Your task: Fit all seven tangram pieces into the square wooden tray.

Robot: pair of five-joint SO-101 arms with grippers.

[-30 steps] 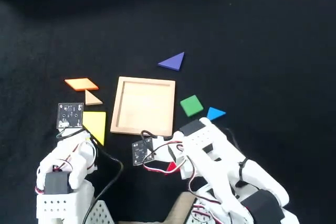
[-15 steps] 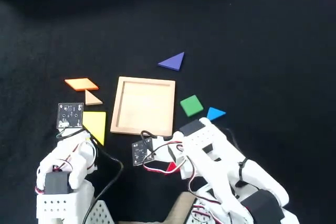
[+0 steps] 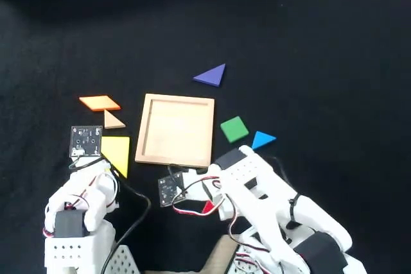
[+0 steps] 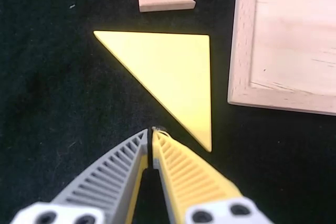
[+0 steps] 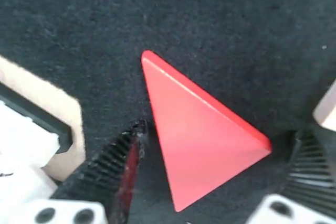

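Square wooden tray [image 3: 142,129]: lies flat on the black desk [image 3: 321,49] with its bare wood floor showing. All seven pieces lie outside it. A purple triangle [image 3: 211,75] lies beyond the far rim. An orange parallelogram [image 3: 99,102], a small pale wooden triangle [image 3: 113,120] and a large yellow triangle [image 3: 117,152] lie on the left arm's side, the yellow one just beside the rim and not touching it. A green square [image 3: 234,129] and a blue triangle [image 3: 262,138] lie on the right arm's side. The red triangle [image 5: 199,145] lies flat on the desk near the tray's near rim, between the fingers of the right end effector [image 5: 220,135], which stands wide with one fingertip just beside the piece's edge. The left end effector [image 4: 152,136] has its fingers pressed together and holds nothing. Its tips are near the yellow triangle's long edge but apart from it.
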